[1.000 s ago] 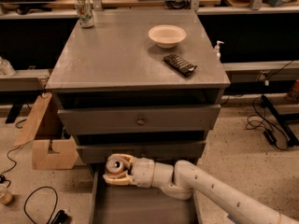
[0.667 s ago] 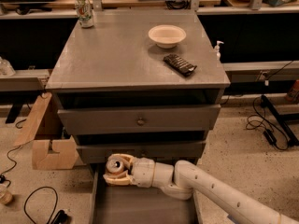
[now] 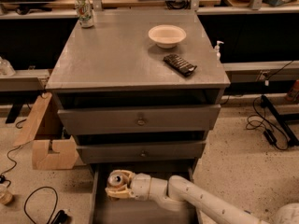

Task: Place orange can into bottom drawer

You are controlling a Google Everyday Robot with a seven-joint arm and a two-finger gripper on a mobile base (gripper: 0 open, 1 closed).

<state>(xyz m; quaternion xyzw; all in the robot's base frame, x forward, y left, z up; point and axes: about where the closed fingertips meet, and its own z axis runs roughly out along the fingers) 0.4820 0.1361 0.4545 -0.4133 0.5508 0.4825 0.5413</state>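
The orange can [image 3: 115, 179] shows only its silver top with pull tab and a bit of brown side. It stands upright between the cream fingers of my gripper [image 3: 116, 185], which is shut on it. The gripper holds it over the back left part of the open bottom drawer [image 3: 100, 209], a long shallow grey tray pulled out below the cabinet. My white arm [image 3: 196, 200] reaches in from the lower right across the drawer. Whether the can touches the drawer floor is hidden by the gripper.
The grey cabinet top [image 3: 117, 55] carries a white-and-green can [image 3: 84, 11] at the back left, a white bowl [image 3: 167, 35] and a dark wrapped snack bar. Two upper drawers with round knobs [image 3: 140, 121] are closed. An open cardboard box and cables [image 3: 37, 204] lie on the left floor.
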